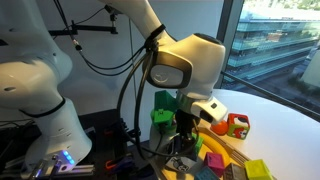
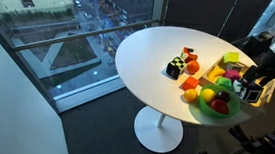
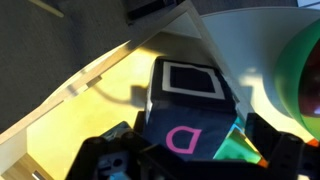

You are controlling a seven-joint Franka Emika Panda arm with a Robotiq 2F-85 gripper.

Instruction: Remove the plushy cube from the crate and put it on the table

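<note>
Down inside the crate (image 3: 70,110), near one corner, sits the plushy cube (image 3: 190,105). It is dark and soft. A side face has a pale square on it and the face toward the camera has a pink shape. The cube has not left the crate yet.

The gripper (image 3: 195,158) is right over the cube. Its fingers (image 3: 110,155) are apart, one on each side, with the cube in the gap between them. They look very close to its sides, but this part of the wrist view is blurry, so I can't be sure they touch. A cube has no long side (every face is the same), so the fingers can come at any pair of sides. I think the next move is to go lower, then squeeze.

Count them: one arm, one gripper, one plushy cube, one crate. The green bowl (image 3: 305,70) is just beside the crate. In an exterior view, one red cube (image 2: 188,55) and one black spotted cube (image 2: 174,67) sit out on the white table (image 2: 144,58), well apart from the crate.
</note>
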